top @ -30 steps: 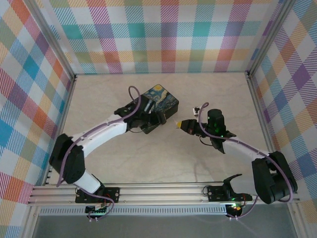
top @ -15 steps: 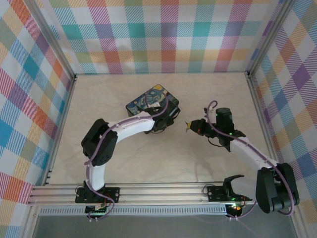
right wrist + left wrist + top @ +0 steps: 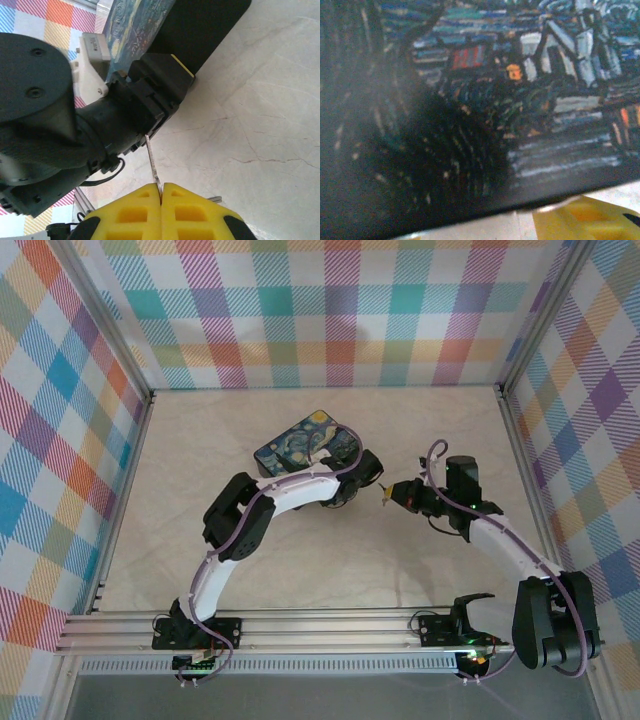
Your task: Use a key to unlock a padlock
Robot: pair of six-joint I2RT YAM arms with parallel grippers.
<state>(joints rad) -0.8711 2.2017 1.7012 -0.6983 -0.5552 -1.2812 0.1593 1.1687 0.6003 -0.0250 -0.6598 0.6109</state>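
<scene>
**Key held in right gripper, beside left gripper and box**
The right gripper has its yellow jaws closed flat on the key, a thin silver blade. The blade tip points at the left gripper; contact cannot be confirmed. The left gripper sits at the near-right corner of the black painted-lid box, centre-far on the table. Its jaws are about half open.
</scene>
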